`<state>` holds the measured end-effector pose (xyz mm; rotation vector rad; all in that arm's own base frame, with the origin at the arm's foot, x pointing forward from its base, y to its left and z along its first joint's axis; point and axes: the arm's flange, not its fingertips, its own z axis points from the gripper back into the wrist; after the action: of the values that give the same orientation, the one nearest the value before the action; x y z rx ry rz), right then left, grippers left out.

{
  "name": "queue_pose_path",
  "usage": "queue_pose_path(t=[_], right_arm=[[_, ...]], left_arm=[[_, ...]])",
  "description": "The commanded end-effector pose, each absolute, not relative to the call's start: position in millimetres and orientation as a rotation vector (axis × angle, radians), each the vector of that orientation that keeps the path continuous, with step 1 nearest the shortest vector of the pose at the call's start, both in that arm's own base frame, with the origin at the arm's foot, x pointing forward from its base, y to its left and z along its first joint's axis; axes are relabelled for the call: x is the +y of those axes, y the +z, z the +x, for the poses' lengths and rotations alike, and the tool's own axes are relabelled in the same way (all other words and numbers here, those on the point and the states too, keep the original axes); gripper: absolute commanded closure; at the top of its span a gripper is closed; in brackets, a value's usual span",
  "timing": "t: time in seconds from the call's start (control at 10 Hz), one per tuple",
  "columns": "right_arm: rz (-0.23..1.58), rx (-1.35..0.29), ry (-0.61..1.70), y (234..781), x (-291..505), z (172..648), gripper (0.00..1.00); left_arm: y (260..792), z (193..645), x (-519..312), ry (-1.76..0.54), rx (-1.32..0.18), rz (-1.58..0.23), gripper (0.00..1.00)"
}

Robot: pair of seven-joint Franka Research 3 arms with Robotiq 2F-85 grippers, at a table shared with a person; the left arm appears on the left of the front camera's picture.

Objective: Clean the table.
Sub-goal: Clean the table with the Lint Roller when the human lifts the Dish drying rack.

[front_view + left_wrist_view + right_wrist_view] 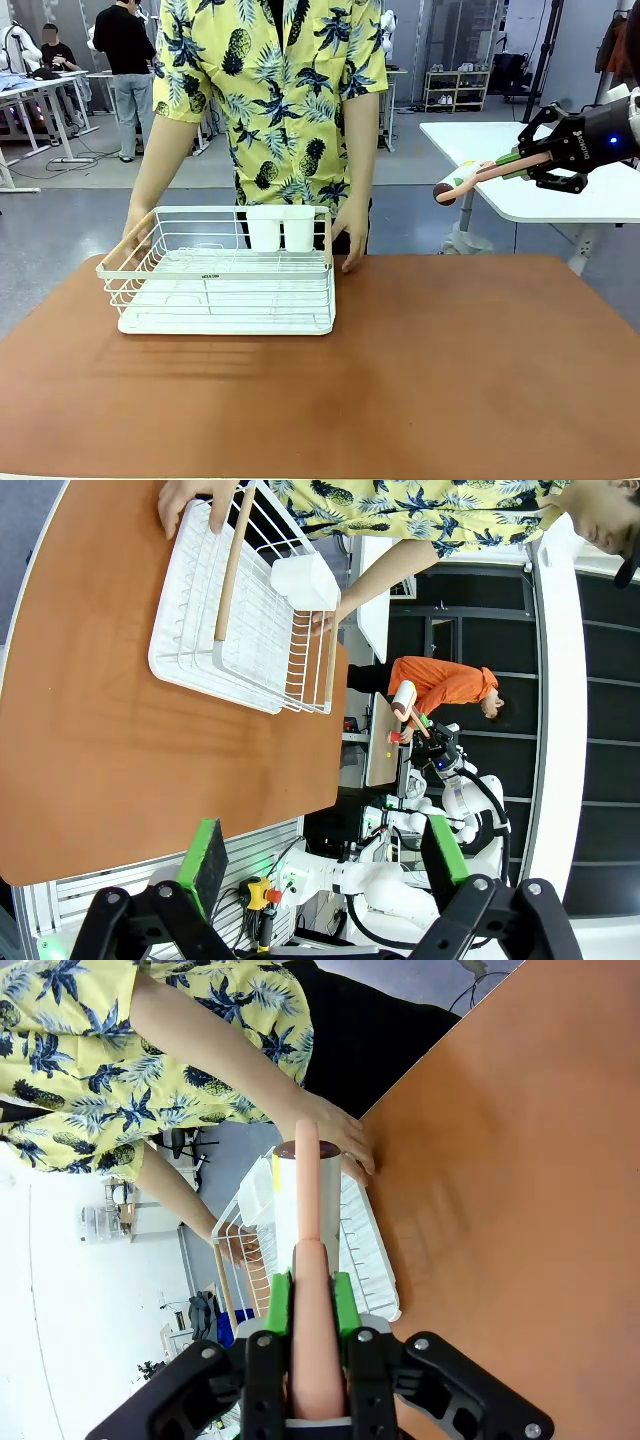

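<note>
1. Front view. Reddish-brown table (420, 380) across the whole foreground, carrying a white wire rack (225, 290) left of centre, with two white cups (280, 228) at the rack's far rim. Person (270, 90) in a yellow patterned shirt at the far edge, one hand (350, 245) touching the table just beside the rack. Right gripper (518, 162) up in the air at picture right, clamped on the pink handle of a lint roller (470, 180).
2. Left wrist view. Left gripper (325, 865) high over the table, green pads wide apart, gripping nothing. Table at picture left with the rack on it; other hand (190, 495) on the rack's rim.
3. Right wrist view. Green pads of the right gripper pressed on both sides of the roller handle, roll end pointing toward the rack. Table at picture right, hand resting at its edge beside the rack.
</note>
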<state>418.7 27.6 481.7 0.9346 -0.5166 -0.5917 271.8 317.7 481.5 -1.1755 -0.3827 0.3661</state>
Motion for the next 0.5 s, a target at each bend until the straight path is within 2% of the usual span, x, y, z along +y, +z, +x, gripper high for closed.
queue_pose_path(t=[0.0,0.4], right_arm=[[0.935,-0.517,-0.590,482.1,28.5,418.5,1.00],[0.935,-0.517,-0.590,482.1,28.5,418.5,1.00]], left_arm=[[480.5,268.6,317.7,0.355,-0.399,-1.180,0.00],[480.5,268.6,317.7,0.355,-0.399,-1.180,0.00]])
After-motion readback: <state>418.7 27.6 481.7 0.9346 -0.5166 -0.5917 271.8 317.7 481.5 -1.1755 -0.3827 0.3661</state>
